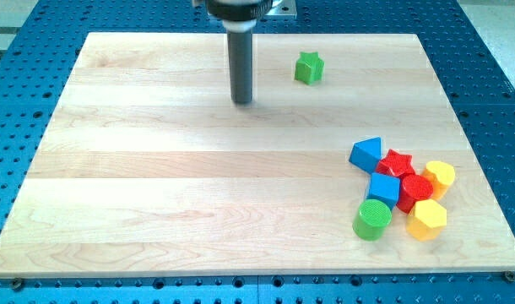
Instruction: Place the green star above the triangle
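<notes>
The worktop (156,194) is a pale wooden board of glued planks, lying on a blue perforated metal base (21,84) whose hole grid shows on all four sides; a strip of grey surface is visible at the view's top left corner. The arm carries no hand: it ends in a straight dark rod, so there is no open or closed state to report. My tip (242,102) rests on the board near the view's top, left of centre, touching no block. The green star (308,67) lies to the view's right of the tip and slightly higher, near it but apart, close to the board's top edge. All other blocks sit in a tight cluster at the view's lower right, well apart from both the tip and the star. The blue triangle (367,154) is at the cluster's upper left. Just beside it on the right is a red star (398,162), with a blue cube (383,188) below. A red cylinder (417,189) lies against the cube's right side. A yellow block (440,176), shape unclear, stands at the cluster's right edge, a yellow hexagon (426,219) at its lower right, and a green cylinder (372,219) at its lower left.
</notes>
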{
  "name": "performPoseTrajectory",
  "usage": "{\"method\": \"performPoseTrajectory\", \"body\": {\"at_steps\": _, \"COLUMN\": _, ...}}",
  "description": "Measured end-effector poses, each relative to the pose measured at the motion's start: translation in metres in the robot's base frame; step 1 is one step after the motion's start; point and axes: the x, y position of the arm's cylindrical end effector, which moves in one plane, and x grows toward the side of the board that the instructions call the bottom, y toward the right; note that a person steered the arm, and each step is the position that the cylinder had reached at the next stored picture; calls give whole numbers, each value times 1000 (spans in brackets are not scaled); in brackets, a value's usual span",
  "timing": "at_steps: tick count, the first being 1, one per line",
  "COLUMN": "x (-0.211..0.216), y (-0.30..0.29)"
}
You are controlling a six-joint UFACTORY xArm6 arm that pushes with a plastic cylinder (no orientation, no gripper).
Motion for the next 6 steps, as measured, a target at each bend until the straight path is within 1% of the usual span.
{"method": "performPoseTrajectory", "body": {"at_steps": 1, "x": -57, "y": 65}}
{"method": "performPoseTrajectory", "body": {"at_steps": 2, "x": -35, "y": 135}}
{"method": "performPoseTrajectory", "body": {"at_steps": 3, "x": 75, "y": 135}}
{"method": "performPoseTrajectory", "body": {"at_steps": 4, "x": 60, "y": 134}}
{"method": "performPoseTrajectory", "body": {"at_steps": 5, "x": 40, "y": 163}}
{"method": "performPoseTrajectory", "body": {"at_steps": 6, "x": 85, "y": 149}}
